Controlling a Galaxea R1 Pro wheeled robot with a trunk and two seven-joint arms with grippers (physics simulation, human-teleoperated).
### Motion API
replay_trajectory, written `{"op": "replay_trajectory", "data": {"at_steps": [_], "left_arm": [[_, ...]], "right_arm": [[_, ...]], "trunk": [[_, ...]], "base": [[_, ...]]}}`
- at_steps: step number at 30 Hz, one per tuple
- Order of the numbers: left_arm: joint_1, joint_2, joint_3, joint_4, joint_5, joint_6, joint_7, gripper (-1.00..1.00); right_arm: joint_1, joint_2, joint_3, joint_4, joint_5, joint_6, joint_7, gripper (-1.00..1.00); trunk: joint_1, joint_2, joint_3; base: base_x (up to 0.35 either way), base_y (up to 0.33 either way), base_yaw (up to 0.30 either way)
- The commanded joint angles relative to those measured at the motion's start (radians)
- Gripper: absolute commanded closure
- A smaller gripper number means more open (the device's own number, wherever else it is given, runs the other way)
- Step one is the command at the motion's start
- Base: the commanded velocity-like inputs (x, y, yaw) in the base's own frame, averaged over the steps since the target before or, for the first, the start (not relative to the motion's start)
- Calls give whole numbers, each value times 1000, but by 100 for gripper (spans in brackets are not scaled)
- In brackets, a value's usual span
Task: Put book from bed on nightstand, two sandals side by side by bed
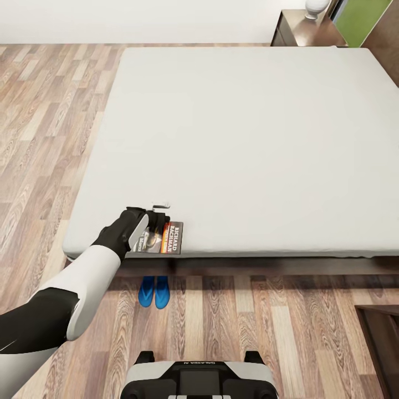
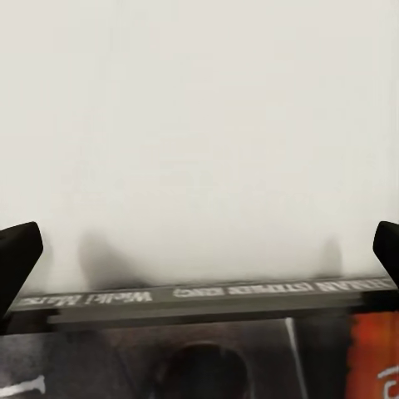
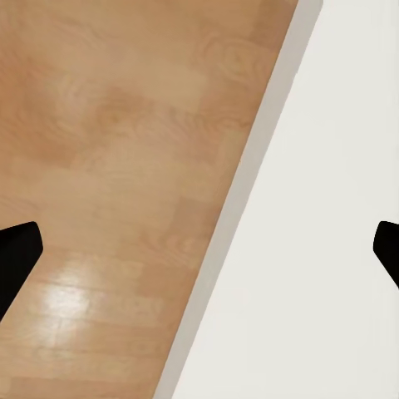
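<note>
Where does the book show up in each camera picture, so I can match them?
Head view: the book lies at the near edge of the bed, partly under the left gripper.
Left wrist view: the book runs along the picture's bottom, between the fingertips.
Right wrist view: floor and mattress, no book.
Shared landmark: the light-grey mattress.
</note>
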Motion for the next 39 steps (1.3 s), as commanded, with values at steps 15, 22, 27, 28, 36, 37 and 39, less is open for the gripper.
{"op": "replay_trajectory", "data": {"at_steps": [15,22,27,28,36,37,39], "left_arm": [[-1,0,-4,1,9,4,5,-100],[-1,0,-5,-1,9,4,5,-100],[0,1,-5,-3,9,4,5,-100],[-1,1,-5,-3,9,4,5,-100],[0,1,-5,-4,9,4,5,-100],[0,1,-5,-4,9,4,5,-100],[0,1,-5,-3,9,4,5,-100]], "right_arm": [[0,0,0,-3,6,3,1,-100],[0,-1,-1,-4,7,3,1,-100],[0,0,-1,-5,7,3,0,-100],[0,0,-1,-5,7,4,0,-100],[0,-1,-1,-7,7,4,-1,-100],[0,-1,-1,-7,7,4,-1,-100],[0,-1,-1,-7,7,4,0,-100]], "trunk": [[0,0,0],[0,0,0],[0,0,0],[0,0,0],[0,0,0],[0,0,0],[0,0,0]], "base": [[-18,0,0],[-105,0,0],[-38,0,0],[-15,0,0],[-8,0,0],[-2,0,0],[-2,0,0]]}}
